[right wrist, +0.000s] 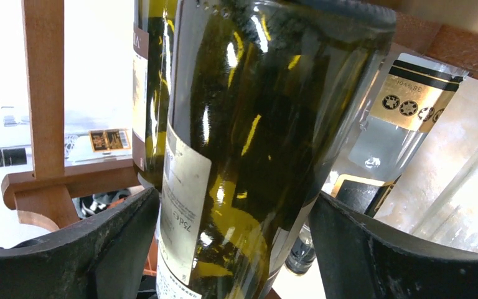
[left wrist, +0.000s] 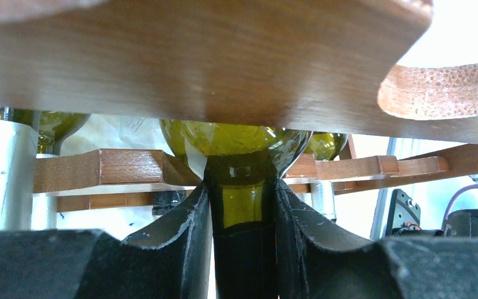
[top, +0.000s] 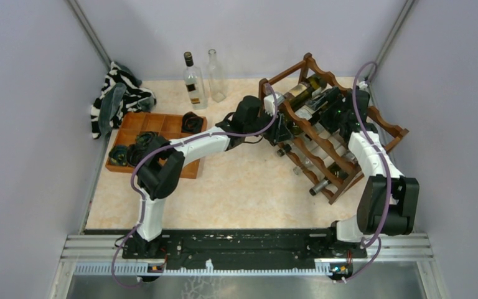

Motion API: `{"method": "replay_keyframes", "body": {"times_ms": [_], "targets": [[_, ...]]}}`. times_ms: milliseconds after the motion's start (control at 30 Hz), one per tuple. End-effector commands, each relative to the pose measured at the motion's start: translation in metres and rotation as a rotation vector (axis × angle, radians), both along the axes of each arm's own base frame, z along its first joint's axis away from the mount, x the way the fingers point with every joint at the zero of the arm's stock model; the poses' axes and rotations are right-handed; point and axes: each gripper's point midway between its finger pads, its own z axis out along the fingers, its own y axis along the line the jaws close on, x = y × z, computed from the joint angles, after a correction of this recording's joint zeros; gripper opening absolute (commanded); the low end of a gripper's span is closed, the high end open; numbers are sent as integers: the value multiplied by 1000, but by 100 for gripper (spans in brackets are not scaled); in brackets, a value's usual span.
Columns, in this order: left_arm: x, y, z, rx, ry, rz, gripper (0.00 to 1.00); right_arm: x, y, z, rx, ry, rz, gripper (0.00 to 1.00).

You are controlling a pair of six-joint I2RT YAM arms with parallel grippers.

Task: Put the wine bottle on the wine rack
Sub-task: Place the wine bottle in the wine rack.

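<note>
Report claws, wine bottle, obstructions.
Left claw shut on dark green glass wine bottle neck. Right claw open astride its body. Bottle inside reddish-brown wooden rack. Other bottles alongside.

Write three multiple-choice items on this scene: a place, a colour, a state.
1. The zebra-striped cloth lies: A) far-left corner B) between the arm bases C) near-right corner.
2. The glass wine bottle in the left gripper is: A) clear B) olive green C) blue.
3. The left gripper is: A) wide open B) shut on the bottle's neck C) shut on nothing.
Answers: A, it sits beyond the orange-brown compartment tray; B, green glass shows between the black fingers; B, both pinch its neck.
</note>
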Motion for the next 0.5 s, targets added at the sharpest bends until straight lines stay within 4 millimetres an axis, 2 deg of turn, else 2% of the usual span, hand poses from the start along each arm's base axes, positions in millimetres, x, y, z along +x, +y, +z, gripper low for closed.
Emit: {"method": "replay_keyframes", "body": {"times_ms": [0,300,467], "targets": [[13,-15,61,-157,-200,-37,18,5,10,-8,64,47,21,83],[18,-16,60,-168,-172,-21,24,4,12,-3,65,26,37,71],[19,-13,65,-171,-170,-8,41,5,9,2,58,9,22,61]]}}
